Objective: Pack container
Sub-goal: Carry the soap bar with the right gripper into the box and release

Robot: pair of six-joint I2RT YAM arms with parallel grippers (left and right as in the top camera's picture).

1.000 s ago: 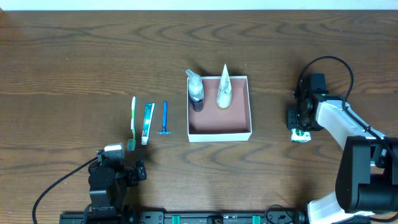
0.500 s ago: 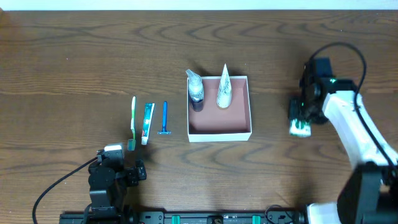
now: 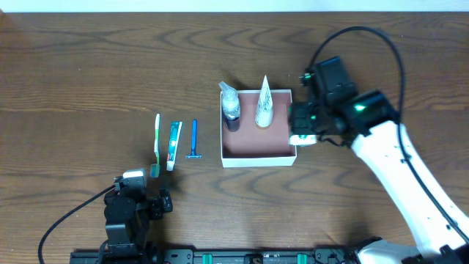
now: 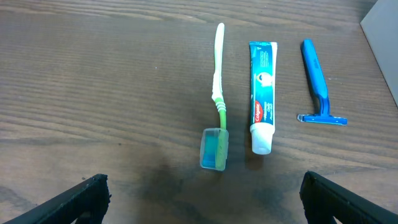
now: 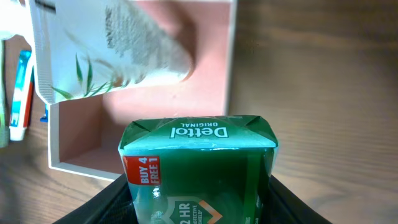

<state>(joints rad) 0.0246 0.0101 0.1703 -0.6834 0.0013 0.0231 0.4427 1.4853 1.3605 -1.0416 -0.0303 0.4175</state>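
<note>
Dark wood-grain counter (image 3: 88, 66), and the white container (image 3: 264, 144) sits around its middle, pink inside showing. A dark bottle (image 3: 231, 110) and a white tube (image 3: 264, 106) stand upright in its far half, the near half bare. The right tool (image 5: 199, 208) is at the container's right rim, fingers pinching a green Dettol packet (image 5: 199, 162) from both sides; from the wrist, the packet sits just in front of the container's right wall. Left of the container, a toothbrush (image 4: 217, 93), toothpaste (image 4: 262, 93) and a blue razor (image 4: 317, 81) lie side by side, apart from each other. The left tool (image 4: 205, 205) hangs just on the near side of them, fingers spread wide, holding nothing.
</note>
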